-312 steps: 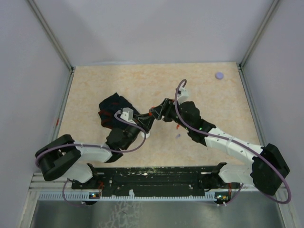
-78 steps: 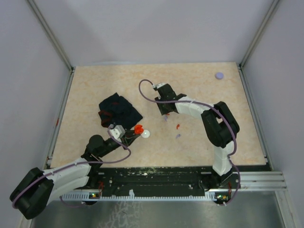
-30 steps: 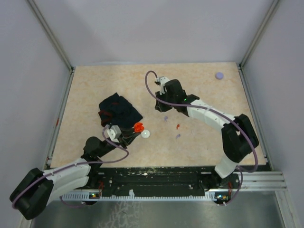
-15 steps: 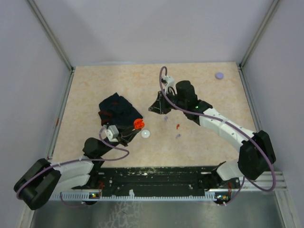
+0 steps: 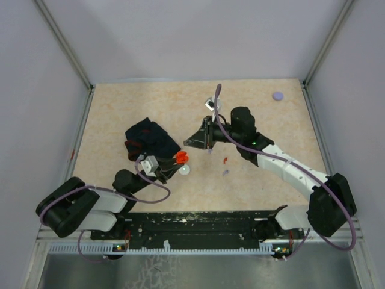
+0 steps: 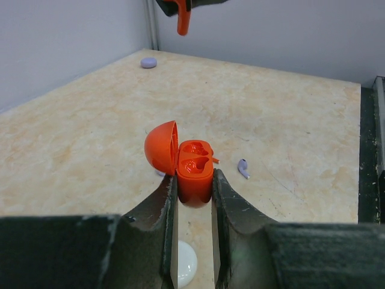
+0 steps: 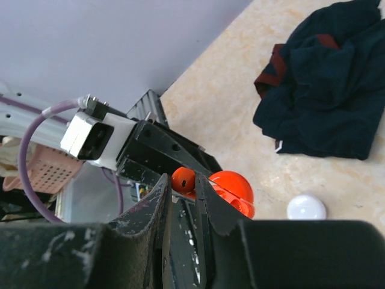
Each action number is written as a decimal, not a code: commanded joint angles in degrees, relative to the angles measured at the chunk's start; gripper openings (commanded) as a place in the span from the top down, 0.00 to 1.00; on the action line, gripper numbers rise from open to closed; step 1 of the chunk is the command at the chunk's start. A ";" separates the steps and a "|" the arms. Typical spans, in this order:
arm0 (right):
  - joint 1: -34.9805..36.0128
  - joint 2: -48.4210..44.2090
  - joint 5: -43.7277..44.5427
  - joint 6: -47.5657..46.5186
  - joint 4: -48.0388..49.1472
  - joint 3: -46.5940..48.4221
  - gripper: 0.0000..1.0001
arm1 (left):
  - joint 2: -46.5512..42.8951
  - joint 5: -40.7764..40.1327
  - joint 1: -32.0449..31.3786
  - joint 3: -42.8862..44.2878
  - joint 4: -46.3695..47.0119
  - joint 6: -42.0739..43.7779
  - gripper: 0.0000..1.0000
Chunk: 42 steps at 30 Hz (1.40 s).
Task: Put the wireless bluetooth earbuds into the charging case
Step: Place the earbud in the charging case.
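- The right arm has stayed over the middle of the counter (image 5: 120,108) and turned to face left. Its right hand (image 5: 194,142) now hangs above the surface and points at the other arm.
- The left arm has pushed forward and lifted. The left hand (image 5: 173,161) sits closer to the right one than it did a second ago.
- Judging from this, picking up is over and the handover into the case is about to start. The two hands look lined up but are not yet touching.
- The dark cloth (image 5: 149,138) lies bunched just behind the left hand. It is off the line between the hands, so it should not interfere.
- The charging case (image 6: 194,170) is clamped by its lower half between the left hand's nearly closed fingers. Its lid is flipped back to one side and both wells are empty and facing up.
- The raised lid looks like the only thing the approach could catch on.
- The white disc (image 5: 185,171) rests on the counter just below the held case.
- The lavender disc (image 5: 277,95) sits far off in the back right corner.
- The red earbud (image 7: 183,178) is pinched between the right hand's almost shut fingers, up in the air.
- A second red earbud (image 5: 224,160) and a lavender earbud (image 5: 225,173) lie loose on the counter beneath the right arm, waiting their turn.
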 commanded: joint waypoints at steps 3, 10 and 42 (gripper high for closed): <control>0.60 -1.93 -5.13 3.41 8.32 -1.36 0.86 | 0.13 3.18 0.23 3.20 15.59 -0.33 1.00; 2.31 -0.96 -6.44 4.55 10.78 -1.49 0.86 | -1.82 5.83 0.23 4.65 15.59 0.63 1.00; 5.85 0.82 -6.88 2.18 9.30 -1.48 0.87 | -8.47 4.37 0.23 5.23 15.59 0.51 1.00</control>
